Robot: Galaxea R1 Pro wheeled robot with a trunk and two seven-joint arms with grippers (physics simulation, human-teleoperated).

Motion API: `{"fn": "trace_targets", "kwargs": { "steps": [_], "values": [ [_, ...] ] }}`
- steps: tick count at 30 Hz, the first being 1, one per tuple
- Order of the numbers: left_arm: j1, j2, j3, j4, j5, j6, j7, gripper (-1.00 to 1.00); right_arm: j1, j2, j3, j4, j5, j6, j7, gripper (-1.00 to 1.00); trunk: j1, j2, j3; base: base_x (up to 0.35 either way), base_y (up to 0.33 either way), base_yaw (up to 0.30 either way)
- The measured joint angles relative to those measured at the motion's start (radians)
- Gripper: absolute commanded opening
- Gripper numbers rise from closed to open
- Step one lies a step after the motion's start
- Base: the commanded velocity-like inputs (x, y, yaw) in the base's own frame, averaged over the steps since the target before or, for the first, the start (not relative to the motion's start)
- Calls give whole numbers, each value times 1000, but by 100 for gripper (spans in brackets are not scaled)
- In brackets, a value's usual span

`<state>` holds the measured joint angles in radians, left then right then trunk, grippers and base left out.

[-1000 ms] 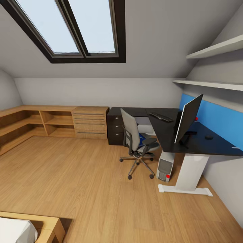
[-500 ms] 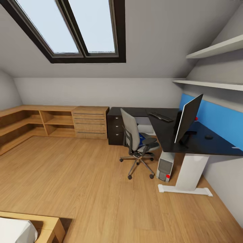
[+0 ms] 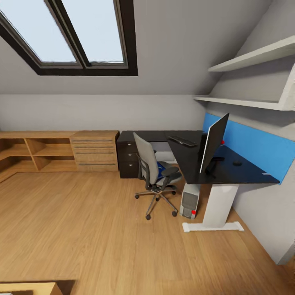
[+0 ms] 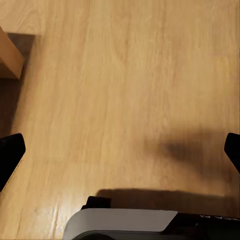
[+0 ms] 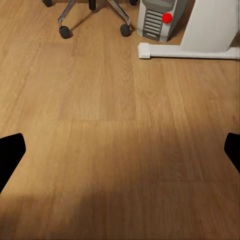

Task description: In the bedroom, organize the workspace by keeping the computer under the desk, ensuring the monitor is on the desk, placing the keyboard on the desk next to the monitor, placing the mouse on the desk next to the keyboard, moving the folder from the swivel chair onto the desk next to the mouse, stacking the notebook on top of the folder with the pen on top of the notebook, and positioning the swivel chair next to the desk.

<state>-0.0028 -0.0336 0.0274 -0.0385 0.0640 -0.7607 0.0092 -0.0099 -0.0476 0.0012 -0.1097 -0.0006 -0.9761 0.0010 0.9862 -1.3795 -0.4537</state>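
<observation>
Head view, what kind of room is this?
Most likely an attic bedroom used as a home office: a sloped ceiling with a skylight, an L-shaped desk carrying a monitor, and a swivel chair.

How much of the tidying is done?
Done: the computer sits under the desk, with the monitor, keyboard and mouse on top. In hand: nothing; both hands look open over floor. Left: the blue folder on the swivel chair, plus stacking.

One swivel chair (image 3: 155, 174), one monitor (image 3: 212, 143), two wall shelves (image 3: 246, 61), one computer (image 3: 189, 200)
</observation>
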Motion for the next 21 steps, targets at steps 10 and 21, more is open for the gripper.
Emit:
{"fn": "trace_targets", "kwargs": {
  "steps": [10,21],
  "values": [
    [0,0,-1,0,-1,1,-2,100,0,-1,-1,0,-1,-1,-4,100,0,0,0,118,62,-63],
    [0,6,-1,0,-1,-1,-2,100,0,-12,-2,0,-1,0,-5,100,0,0,0,144,23,-1]
  ]
}}
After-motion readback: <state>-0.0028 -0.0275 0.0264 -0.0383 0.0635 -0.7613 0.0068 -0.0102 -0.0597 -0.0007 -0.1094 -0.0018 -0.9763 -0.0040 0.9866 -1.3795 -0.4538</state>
